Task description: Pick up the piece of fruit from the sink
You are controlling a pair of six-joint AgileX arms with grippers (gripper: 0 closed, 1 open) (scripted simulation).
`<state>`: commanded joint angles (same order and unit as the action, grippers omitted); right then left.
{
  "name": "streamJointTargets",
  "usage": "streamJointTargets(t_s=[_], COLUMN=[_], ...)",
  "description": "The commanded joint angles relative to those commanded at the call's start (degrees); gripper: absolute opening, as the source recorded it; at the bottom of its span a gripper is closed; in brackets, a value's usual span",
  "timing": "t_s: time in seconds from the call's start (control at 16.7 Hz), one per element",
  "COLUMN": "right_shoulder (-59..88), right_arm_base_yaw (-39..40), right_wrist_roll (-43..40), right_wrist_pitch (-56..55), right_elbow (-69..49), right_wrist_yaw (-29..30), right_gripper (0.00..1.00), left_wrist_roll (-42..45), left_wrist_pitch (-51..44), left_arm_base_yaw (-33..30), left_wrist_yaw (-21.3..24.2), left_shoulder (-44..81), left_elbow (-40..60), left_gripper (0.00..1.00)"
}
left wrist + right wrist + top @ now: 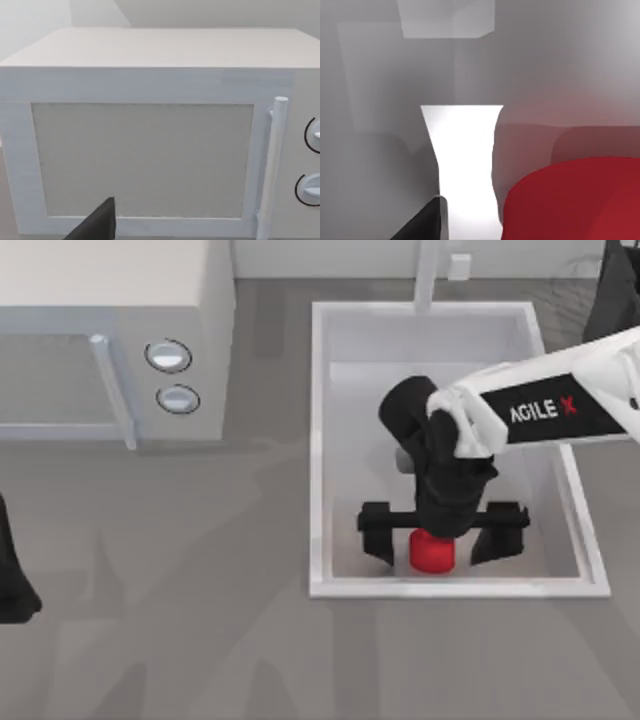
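Right gripper [430, 538] down inside the sink [320, 440], jaws wide apart, straddling the piece of fruit [432, 552] by the near wall. Probably light, firm, smooth: best pinched across its flatter sides. Left arm parked facing the microwave [150, 125].

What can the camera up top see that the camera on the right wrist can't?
The top view alone takes in the whole sink, the microwave on the table's left, the right gripper with fingers spread wide either side of the fruit, and the left arm parked at the left edge. The right wrist view alone gives a close look at the glossy basin floor beside the fruit. Both show the red piece of fruit.
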<state>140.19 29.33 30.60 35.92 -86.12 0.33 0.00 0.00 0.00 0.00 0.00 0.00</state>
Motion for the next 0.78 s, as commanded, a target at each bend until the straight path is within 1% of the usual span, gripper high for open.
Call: streamJointTargets(t_s=[0.48, 0.54, 0.78], right_shoulder=[0.0, 0.0, 0.0], right_arm_base_yaw=[0.0, 0.0, 0.0], right_wrist_roll=[0.0, 0.0, 0.0], right_wrist_pitch=[0.0, 0.0, 0.0], right_elbow=[0.0, 0.0, 0.0], right_wrist_yaw=[0.0, 0.0, 0.0], right_gripper=[0.02, 0.0, 0.0], left_wrist_roll=[0.0, 0.0, 0.0], left_wrist_pitch=[0.0, 0.0, 0.0], left_arm_base_yaw=[0.0, 0.0, 0.0], left_wrist_yaw=[0.0, 0.0, 0.0], left_shoulder=[0.0, 0.0, 0.0], left_elbow=[0.0, 0.0, 0.0], left_gripper=[1.0, 1.0, 1.0])
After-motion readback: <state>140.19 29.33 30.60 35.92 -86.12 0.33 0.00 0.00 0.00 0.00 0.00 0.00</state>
